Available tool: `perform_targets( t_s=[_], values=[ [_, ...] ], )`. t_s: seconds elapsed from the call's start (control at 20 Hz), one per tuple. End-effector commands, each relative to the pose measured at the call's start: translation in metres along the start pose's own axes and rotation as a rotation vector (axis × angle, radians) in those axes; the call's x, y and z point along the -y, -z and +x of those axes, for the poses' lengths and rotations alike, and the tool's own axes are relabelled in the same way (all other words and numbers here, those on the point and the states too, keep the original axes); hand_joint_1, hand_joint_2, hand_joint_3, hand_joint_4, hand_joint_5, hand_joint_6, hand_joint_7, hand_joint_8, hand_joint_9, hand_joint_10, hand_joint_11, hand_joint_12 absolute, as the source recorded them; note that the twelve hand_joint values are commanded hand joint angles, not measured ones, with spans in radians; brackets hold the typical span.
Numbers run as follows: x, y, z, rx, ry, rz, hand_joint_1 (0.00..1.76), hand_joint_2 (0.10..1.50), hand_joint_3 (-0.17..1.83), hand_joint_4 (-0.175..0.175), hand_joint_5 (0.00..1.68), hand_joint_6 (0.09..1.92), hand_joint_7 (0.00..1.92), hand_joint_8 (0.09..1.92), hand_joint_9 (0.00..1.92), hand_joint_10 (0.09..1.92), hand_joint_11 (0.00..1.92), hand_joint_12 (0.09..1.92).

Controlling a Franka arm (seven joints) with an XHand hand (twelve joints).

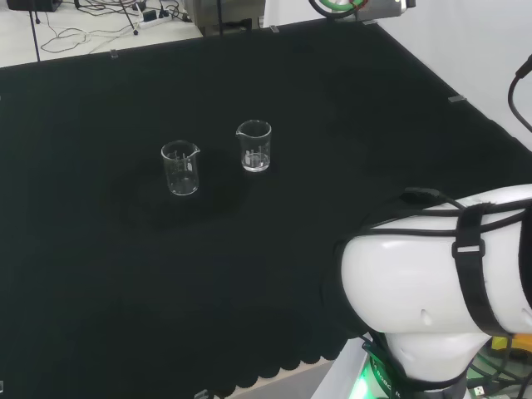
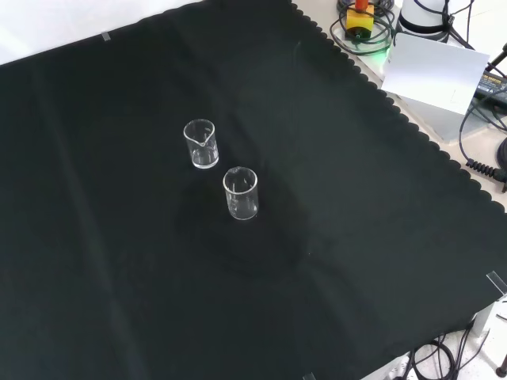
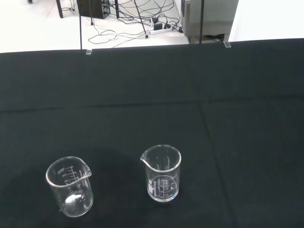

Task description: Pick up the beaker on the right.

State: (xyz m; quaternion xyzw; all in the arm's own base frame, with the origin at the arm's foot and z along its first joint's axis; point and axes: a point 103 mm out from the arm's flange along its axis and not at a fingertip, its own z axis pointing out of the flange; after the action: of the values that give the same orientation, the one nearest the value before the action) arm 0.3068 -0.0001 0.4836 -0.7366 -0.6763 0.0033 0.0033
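Two clear glass beakers stood upright on the black cloth of the counter (image 1: 349, 125), near each other but apart, the right one holding a little clear liquid, the left one apparently empty. In the head view the right beaker (image 1: 254, 145) sat near the middle of the frame, slightly above and right of the left beaker (image 1: 180, 168); in the front view it was the upper-left one (image 2: 200, 143). Whether the hand was released or clenched could not be told. The main risk seemed to be choosing wrongly, since the pair looked alike and swapped order between views. Clear glass could also be misjudged, so a finger might clip the rim, tip the target, or knock its neighbour.
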Motion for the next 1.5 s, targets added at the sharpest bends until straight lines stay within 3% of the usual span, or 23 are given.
perform_targets(
  t_s=[0.05, 0.15, 0.35, 0.4, 0.55, 0.85, 1.2, 1.5],
  values=[
    [0.000, 0.000, 0.000, 0.002, -0.001, -0.007, 0.33, 1.32, -0.02, -0.024, 0.40, 0.09, 0.11, 0.54, 0.23, 0.56, 0.02, 1.23],
    [-0.003, -0.001, -0.006, -0.013, 0.000, 0.004, 0.19, 1.38, 0.01, -0.025, 0.40, 0.09, 0.08, 0.52, 0.19, 0.57, 0.00, 1.21],
    [-0.011, -0.006, -0.040, -0.035, -0.006, 0.012, 0.15, 1.40, 0.02, -0.025, 0.39, 0.09, 0.07, 0.51, 0.17, 0.58, 0.00, 1.20],
    [-0.009, -0.005, -0.016, -0.009, -0.002, 0.007, 0.15, 1.40, 0.02, -0.025, 0.39, 0.09, 0.07, 0.51, 0.17, 0.58, 0.00, 1.20],
    [-0.011, -0.009, -0.014, -0.026, -0.007, 0.021, 0.15, 1.40, 0.02, -0.025, 0.39, 0.09, 0.07, 0.51, 0.17, 0.58, 0.00, 1.20],
    [-0.029, -0.031, -0.072, -0.069, -0.043, 0.050, 0.16, 1.39, 0.02, -0.025, 0.39, 0.09, 0.08, 0.52, 0.17, 0.59, 0.00, 1.20],
    [-0.044, -0.056, -0.103, -0.103, -0.076, 0.076, 0.18, 1.38, 0.01, -0.027, 0.39, 0.09, 0.08, 0.52, 0.16, 0.60, 0.00, 1.20],
    [-0.062, -0.090, -0.109, -0.120, -0.033, 0.074, 0.28, 1.34, -0.01, -0.029, 0.40, 0.09, 0.11, 0.53, 0.21, 0.63, 0.00, 1.23]
  ],
)
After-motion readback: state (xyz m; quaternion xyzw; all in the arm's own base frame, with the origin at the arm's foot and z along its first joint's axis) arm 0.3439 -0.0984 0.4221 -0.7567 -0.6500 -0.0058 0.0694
